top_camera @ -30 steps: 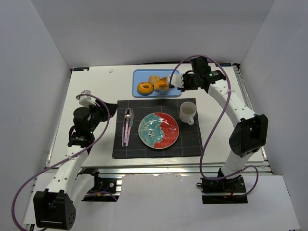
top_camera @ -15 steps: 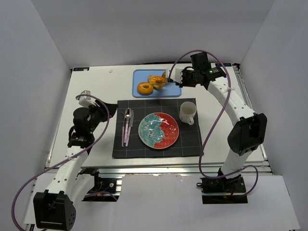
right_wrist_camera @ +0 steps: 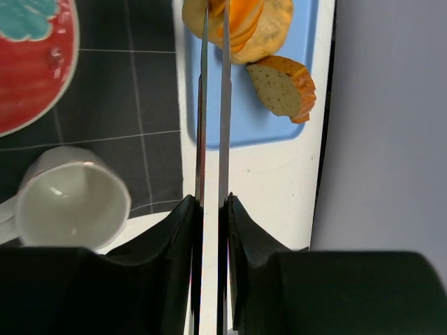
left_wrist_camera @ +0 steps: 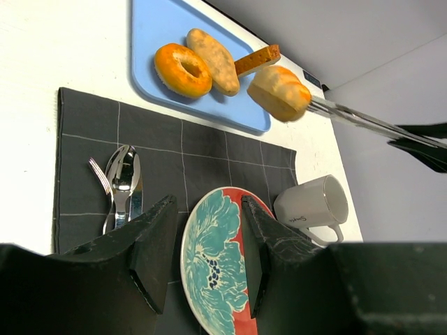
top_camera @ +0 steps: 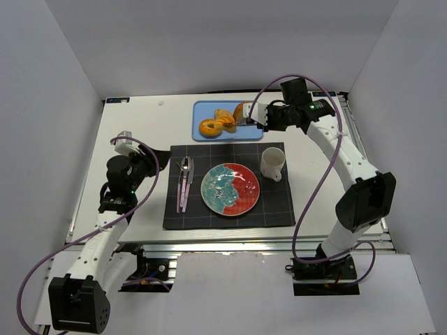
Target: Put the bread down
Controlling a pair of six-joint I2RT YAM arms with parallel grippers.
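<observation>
The croissant (top_camera: 241,112), golden-orange and ridged, is pinched between the tips of metal tongs (top_camera: 253,118) and hangs just above the middle of the blue tray (top_camera: 204,109). My right gripper (top_camera: 264,117) is shut on the tongs' handles. In the right wrist view the gripper (right_wrist_camera: 211,202) squeezes the two blades (right_wrist_camera: 224,125) and the croissant (right_wrist_camera: 244,28) sits at their tips. The left wrist view shows the croissant (left_wrist_camera: 279,91) lifted off the tray (left_wrist_camera: 157,28). My left gripper (left_wrist_camera: 207,209) is open and empty, left of the mat (top_camera: 143,165).
On the tray lie a glazed donut (top_camera: 208,128), a pale oval roll (top_camera: 223,116) and a bread slice (right_wrist_camera: 283,87). The dark placemat (top_camera: 272,209) holds a red-and-teal plate (top_camera: 253,201), a white mug (top_camera: 272,163), and a spoon and fork (top_camera: 184,178).
My right gripper, with the tongs, has lifted the croissant off the tray and drawn it slightly right. The left arm has not moved.
</observation>
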